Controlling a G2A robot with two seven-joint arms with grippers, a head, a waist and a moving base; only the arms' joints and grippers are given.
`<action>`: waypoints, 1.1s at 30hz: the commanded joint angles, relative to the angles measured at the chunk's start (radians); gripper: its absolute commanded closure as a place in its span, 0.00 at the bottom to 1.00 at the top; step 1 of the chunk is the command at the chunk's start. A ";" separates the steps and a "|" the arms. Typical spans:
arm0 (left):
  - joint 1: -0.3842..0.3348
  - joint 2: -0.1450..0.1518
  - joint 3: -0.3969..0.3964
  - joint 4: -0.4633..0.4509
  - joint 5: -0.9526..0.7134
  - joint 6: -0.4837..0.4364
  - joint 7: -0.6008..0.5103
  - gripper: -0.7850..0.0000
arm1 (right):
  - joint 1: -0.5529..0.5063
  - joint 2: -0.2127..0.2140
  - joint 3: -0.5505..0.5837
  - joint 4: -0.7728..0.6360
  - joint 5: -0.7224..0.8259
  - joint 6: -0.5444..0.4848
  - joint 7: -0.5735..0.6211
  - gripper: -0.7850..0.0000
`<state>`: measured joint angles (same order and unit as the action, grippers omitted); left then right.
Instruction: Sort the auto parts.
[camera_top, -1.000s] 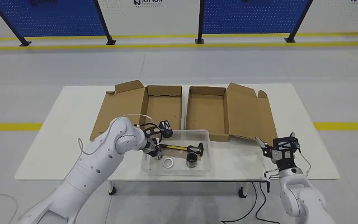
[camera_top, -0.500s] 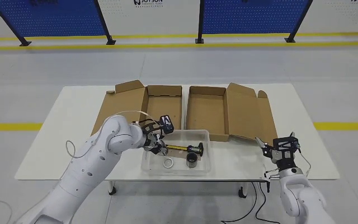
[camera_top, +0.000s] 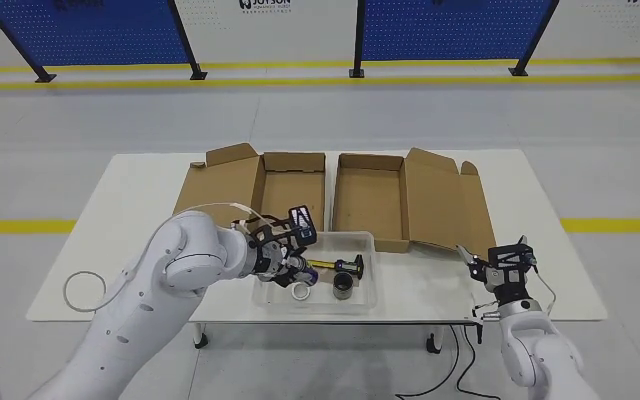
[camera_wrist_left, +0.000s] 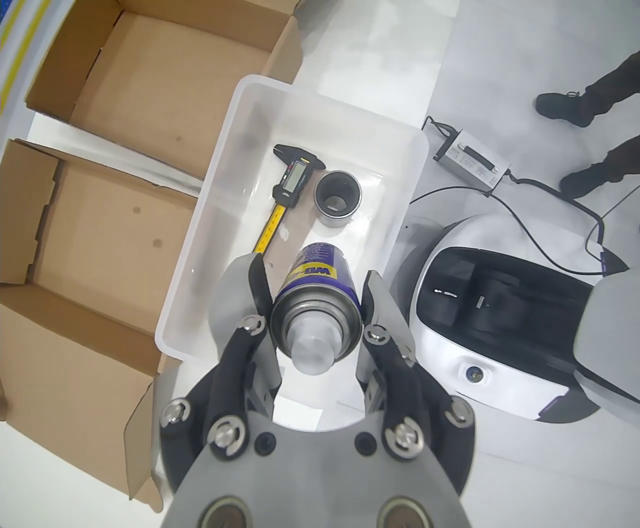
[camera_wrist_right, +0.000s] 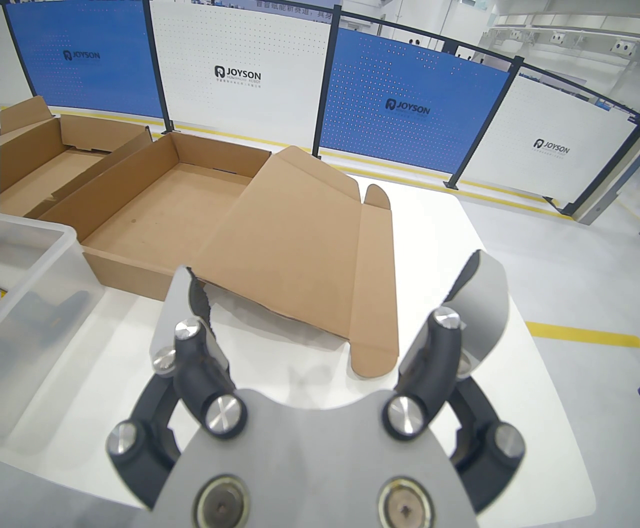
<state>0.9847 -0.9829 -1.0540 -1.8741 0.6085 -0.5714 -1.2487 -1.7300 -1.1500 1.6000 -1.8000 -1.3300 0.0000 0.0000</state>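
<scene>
My left pincer (camera_wrist_left: 315, 274) is clamped on the blue and yellow spray can (camera_wrist_left: 318, 305), one finger on each side of its body just below the capped end, and the can hangs tilted over the clear plastic tub (camera_wrist_left: 199, 210) that sits at the middle of the bench's (camera_top: 130, 200) near edge. Compared with a second ago, the wrist has shifted a little from the tub's left end toward its middle, and the elbow has swung outward and toward the bench's near edge. I judge that the can is now held off the tub floor rather than lying on it, though I cannot see the gap beneath it. That would mean the pick is made and the carry to a box is the step in hand. A digital caliper (camera_wrist_left: 292, 180), a black cylindrical sleeve (camera_wrist_left: 337, 199) and a white ring (camera_top: 301, 292) lie in the tub as they did before, so three parts are left to sort. The two open cardboard boxes, left (camera_top: 295, 195) and right (camera_top: 370, 200), stand just behind the tub toward the far edge, both with bare floors. My right pincer (camera_wrist_right: 333, 274) sits over the near right corner of the bench, fingers wide apart and holding nothing, and has not moved.
</scene>
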 joint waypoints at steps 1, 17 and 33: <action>0.001 0.009 0.003 -0.005 -0.008 0.001 -0.001 1.00 | 0.000 0.000 0.000 0.000 0.000 0.000 0.000 0.00; -0.119 0.019 -0.025 0.109 0.022 0.041 0.130 1.00 | 0.000 0.000 0.000 0.000 0.000 0.000 0.000 0.00; -0.389 -0.069 0.220 0.514 0.190 0.169 0.225 1.00 | 0.000 0.000 0.000 0.000 0.000 0.000 0.000 0.00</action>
<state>0.6106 -1.0444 -0.8546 -1.3897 0.7809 -0.4036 -1.0335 -1.7300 -1.1500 1.6000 -1.8000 -1.3300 0.0000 0.0000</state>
